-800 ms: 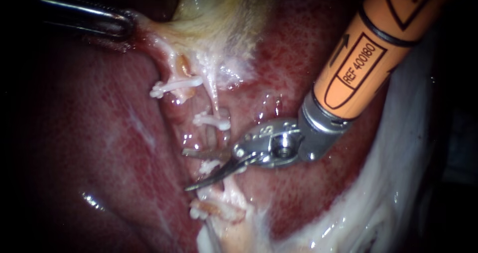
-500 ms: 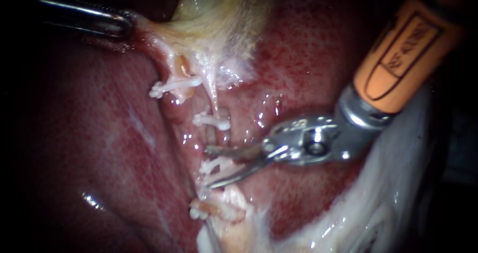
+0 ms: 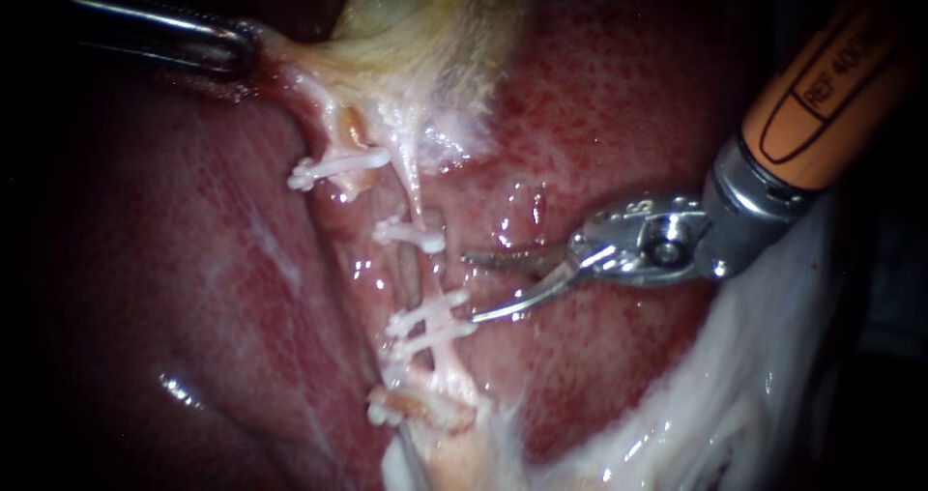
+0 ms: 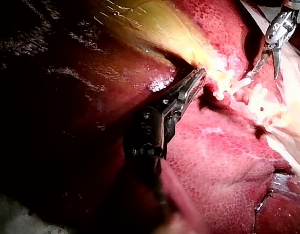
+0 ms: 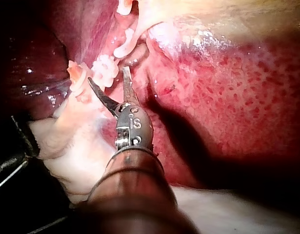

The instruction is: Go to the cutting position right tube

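Right instrument (image 3: 471,286) entering from the upper right, hand wide, two curved blades apart and gripping nothing. Blade tips just beside the right tube (image 3: 416,196), on its right side in the endoscope view, level with the bare stretch between the upper clip (image 3: 411,234) and the lower pair of clips (image 3: 430,322); tube not yet between the blades. Lower blade tip very near the pair, contact impossible to rule out from the endoscope. Left instrument (image 3: 242,51) at the edge of the gallbladder (image 3: 425,27), hand apparently closed on that tissue and holding the tube stretched. Judged close to the cutting position, with a short advance across the tube outstanding. Hazards noted: lower blade snagging or levering a clip of the pair if advanced on the present line; a cut landing hard against either clip through poor centring in the gap; the far blade scoring the liver (image 3: 599,95) beneath if pushed too deep; slack or recoil in the tube on any slip of the left hold.
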Controlling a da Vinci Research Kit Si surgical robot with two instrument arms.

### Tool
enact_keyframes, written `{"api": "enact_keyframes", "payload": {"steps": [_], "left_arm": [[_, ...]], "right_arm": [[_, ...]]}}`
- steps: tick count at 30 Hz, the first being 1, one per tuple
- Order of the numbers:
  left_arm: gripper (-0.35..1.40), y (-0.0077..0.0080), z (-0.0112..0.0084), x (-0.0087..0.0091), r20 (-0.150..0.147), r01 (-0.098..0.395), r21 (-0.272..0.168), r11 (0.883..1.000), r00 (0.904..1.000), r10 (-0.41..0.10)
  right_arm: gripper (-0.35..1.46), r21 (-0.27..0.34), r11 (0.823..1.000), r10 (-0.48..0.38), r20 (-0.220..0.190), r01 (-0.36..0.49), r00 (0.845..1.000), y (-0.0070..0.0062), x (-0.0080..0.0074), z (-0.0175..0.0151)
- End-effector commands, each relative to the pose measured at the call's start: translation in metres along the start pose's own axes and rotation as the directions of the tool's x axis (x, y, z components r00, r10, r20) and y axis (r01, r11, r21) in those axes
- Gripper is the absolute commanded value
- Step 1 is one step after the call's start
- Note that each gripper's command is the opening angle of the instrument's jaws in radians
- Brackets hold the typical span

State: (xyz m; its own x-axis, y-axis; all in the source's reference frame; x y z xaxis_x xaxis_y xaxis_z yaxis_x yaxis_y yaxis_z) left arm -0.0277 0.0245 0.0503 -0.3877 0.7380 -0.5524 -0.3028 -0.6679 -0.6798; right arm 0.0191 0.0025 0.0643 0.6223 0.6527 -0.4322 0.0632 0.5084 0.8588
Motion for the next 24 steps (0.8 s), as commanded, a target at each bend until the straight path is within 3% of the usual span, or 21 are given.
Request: {"api": "enact_keyframes", "payload": {"steps": [1, 5, 11, 24], "left_arm": [[-0.35, 0.0000, 0.0000, 0.0000, 0.000, 0.000, 0.001, 1.000, 1.0000, 0.000], [-0.35, 0.0001, 0.0000, 0.0000, 0.000, 0.000, 0.001, 1.000, 1.0000, 0.000], [-0.35, 0.0001, 0.0000, 0.0000, 0.000, 0.000, 0.001, 1.000, 1.0000, 0.000], [-0.35, 0.0001, 0.0001, 0.0001, 0.000, 0.000, 0.001, 1.000, 1.0000, 0.000]], "right_arm": [[1.33, -0.001, 1.000, 0.006, 0.001, -0.006, 1.000, 0.0005, -0.0002, 0.0002], [1.33, 0.006, 1.000, 0.013, 0.012, -0.013, 1.000, 0.0024, -0.0007, 0.0017], [1.35, 0.054, 0.998, 0.024, 0.002, -0.024, 1.000, 0.0035, -0.0009, 0.0037], [1.37, 0.225, 0.974, -0.007, -0.097, 0.029, 0.995, 0.0031, 0.0007, 0.0059]]}}
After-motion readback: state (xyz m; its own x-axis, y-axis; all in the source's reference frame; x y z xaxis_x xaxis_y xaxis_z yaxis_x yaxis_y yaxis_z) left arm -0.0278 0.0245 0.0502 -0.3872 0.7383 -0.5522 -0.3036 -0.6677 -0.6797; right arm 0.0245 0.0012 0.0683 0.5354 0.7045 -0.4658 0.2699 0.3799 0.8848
